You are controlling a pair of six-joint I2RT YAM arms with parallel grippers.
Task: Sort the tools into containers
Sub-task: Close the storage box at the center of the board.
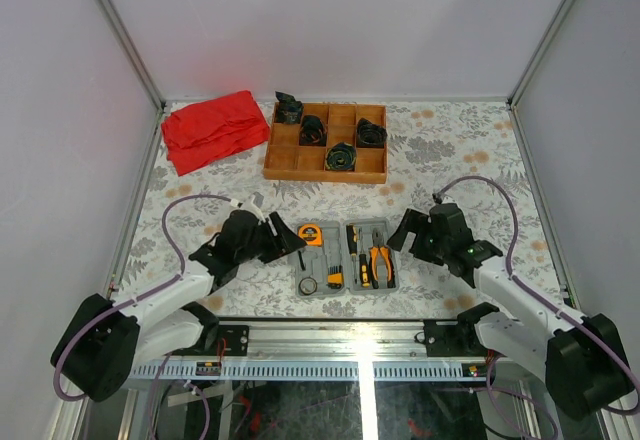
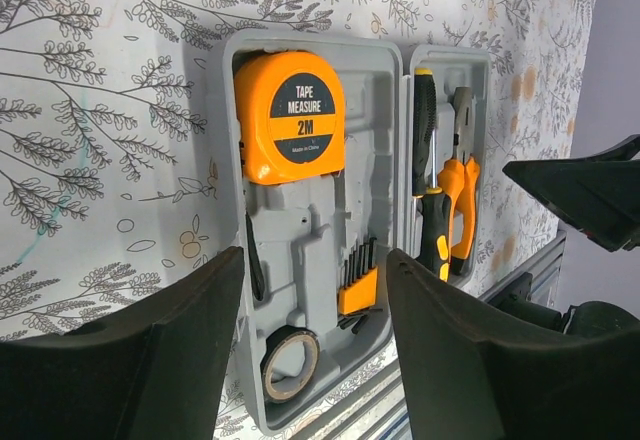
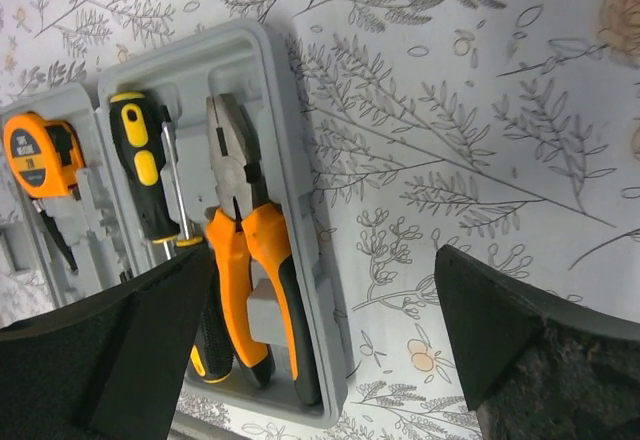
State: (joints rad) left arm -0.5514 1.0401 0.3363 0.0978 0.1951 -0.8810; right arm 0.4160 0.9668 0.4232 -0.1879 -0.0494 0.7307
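Note:
The grey hinged tool case [image 1: 318, 263] lies open and flat near the front edge. Its left half holds the round orange tape measure [image 2: 290, 115], a yellow bit holder [image 2: 357, 288] and a thin black ring of tape [image 2: 290, 362]. In the right half [image 3: 300, 210] lie orange-handled pliers [image 3: 245, 250] and two black-and-yellow screwdrivers [image 3: 140, 160]. My left gripper [image 2: 315, 260] hangs open over the left half's outer rim, holding nothing. My right gripper [image 3: 325, 255] stands wide open, astride the case's right rim, also with nothing in it.
A brown wooden compartment tray [image 1: 283, 163] with black coiled bundles [image 1: 340, 156] sits at the back. A crumpled red cloth [image 1: 213, 128] lies at the back left. White walls close in both sides, and a metal rail [image 1: 360, 345] runs along the near edge.

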